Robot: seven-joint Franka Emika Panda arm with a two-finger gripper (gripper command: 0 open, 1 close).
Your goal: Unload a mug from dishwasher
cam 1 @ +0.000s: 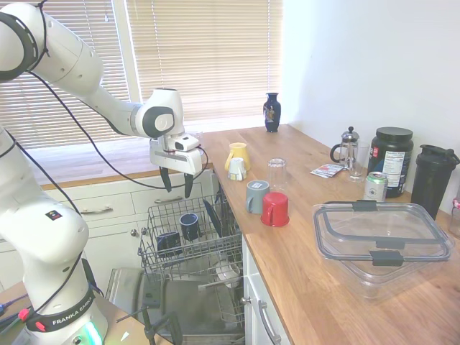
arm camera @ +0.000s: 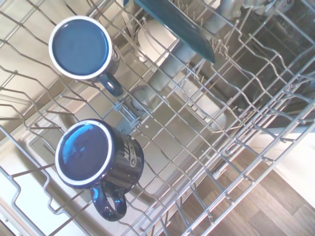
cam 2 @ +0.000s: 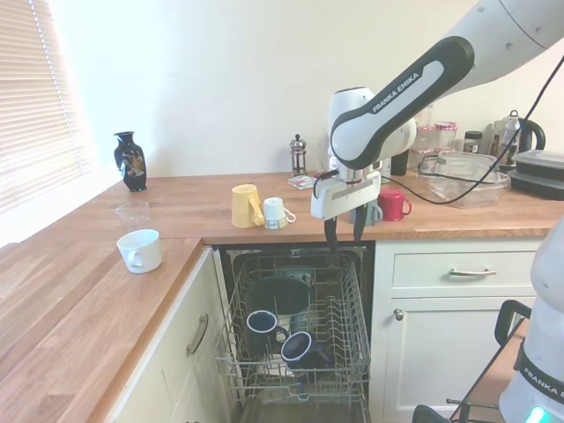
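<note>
Squat dark navy glossy mug sits in the dishwasher's pulled-out grey wire rack, beside a narrower blue mug. White arm's two-finger gripper hovers above, fingers parted, holding nothing.

The mug looks like glossy glazed ceramic, very dark navy with a pale rim. It sits in the dishwasher, whose rack is smooth grey coated wire over a dull metal door face. At the mug's 11 o'clock, a blue mug is equally shiny. The desk is matt grained wood.
</note>
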